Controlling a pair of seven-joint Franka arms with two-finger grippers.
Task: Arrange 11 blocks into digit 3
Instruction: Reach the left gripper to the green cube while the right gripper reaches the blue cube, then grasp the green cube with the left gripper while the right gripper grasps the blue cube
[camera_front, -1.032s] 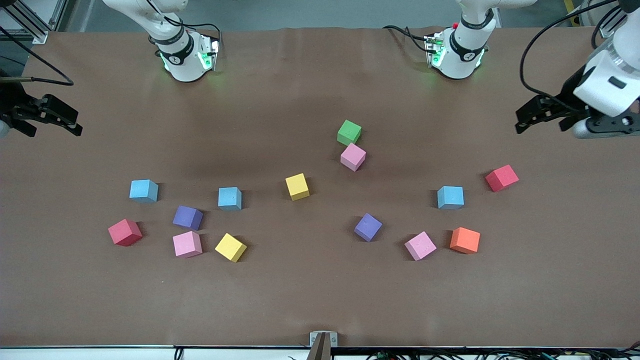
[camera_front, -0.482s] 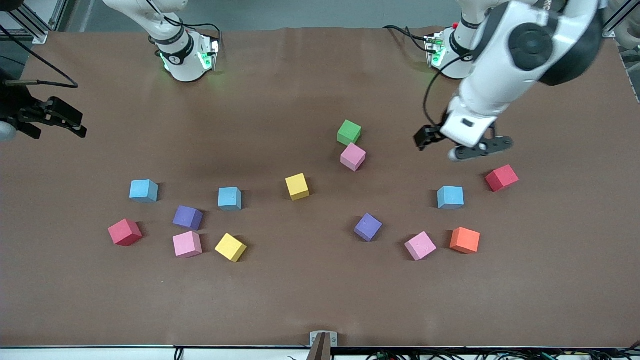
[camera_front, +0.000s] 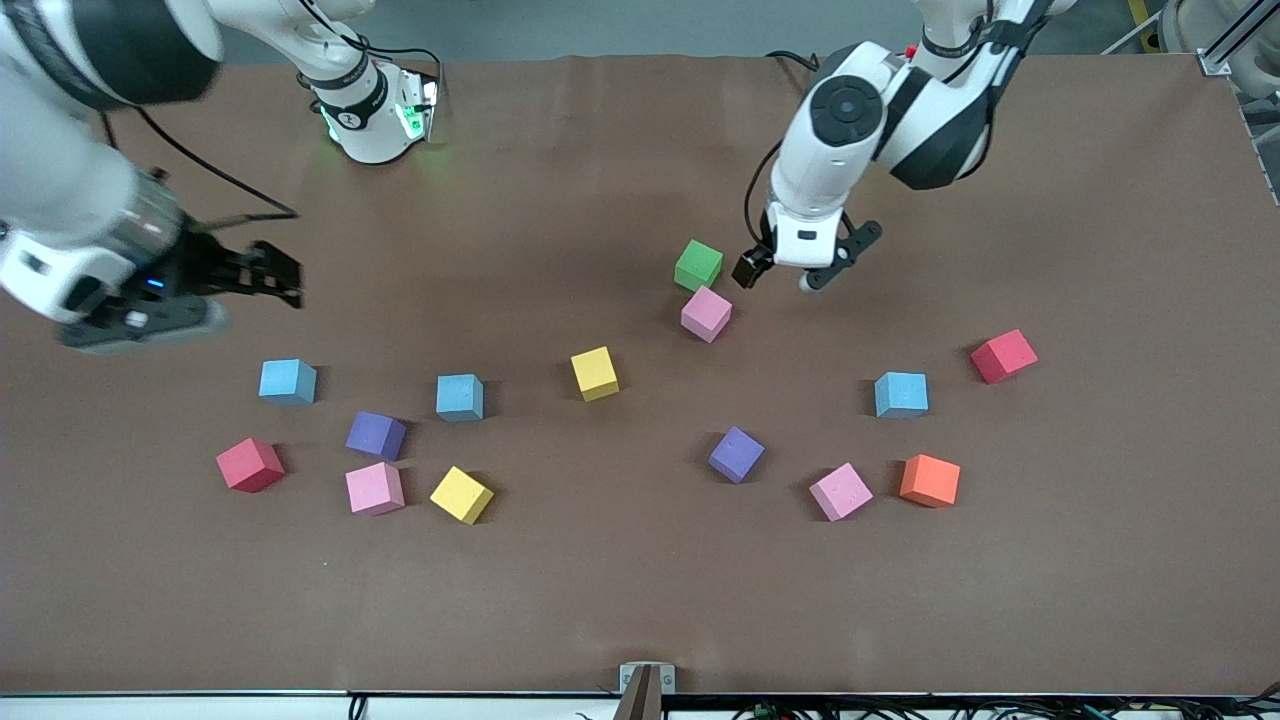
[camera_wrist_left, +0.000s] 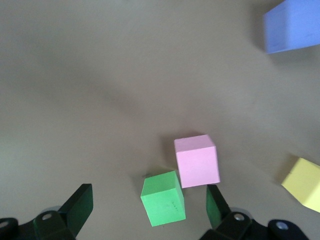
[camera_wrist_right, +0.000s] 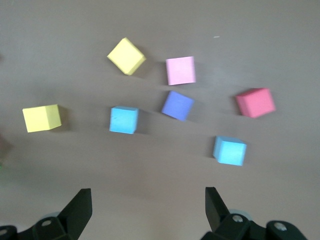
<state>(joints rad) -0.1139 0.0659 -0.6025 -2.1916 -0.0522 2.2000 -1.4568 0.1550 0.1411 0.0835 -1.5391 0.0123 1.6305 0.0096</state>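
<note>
Blocks lie scattered and apart on the brown tabletop (camera_front: 640, 580); no figure is formed, so no long axis or heading exists. Toward the right arm's end sit a light blue block (camera_front: 287, 381), a purple block (camera_front: 376, 435), a pink block (camera_front: 374, 488), a tilted yellow block (camera_front: 461, 494), a second light blue block (camera_front: 460, 396) and a red cube (camera_front: 250, 464). Mid-table sit a yellow block (camera_front: 595, 373), a purple block (camera_front: 736, 454), and a green block (camera_front: 698, 265) with a pink block (camera_front: 706, 313) just beside it, nearer the front camera. Toward the left arm's end sit a pink block (camera_front: 840, 491), an orange block (camera_front: 930, 480), a third light blue block (camera_front: 901, 394) and a second red cube (camera_front: 1003, 356).

The left end effector (camera_front: 768, 272) hangs just beside the green block, jaws wide and empty. The right end effector (camera_front: 268, 278) hangs over bare tabletop toward the right arm's end, jaws wide and empty.

No writing or label is legible on any block.
</note>
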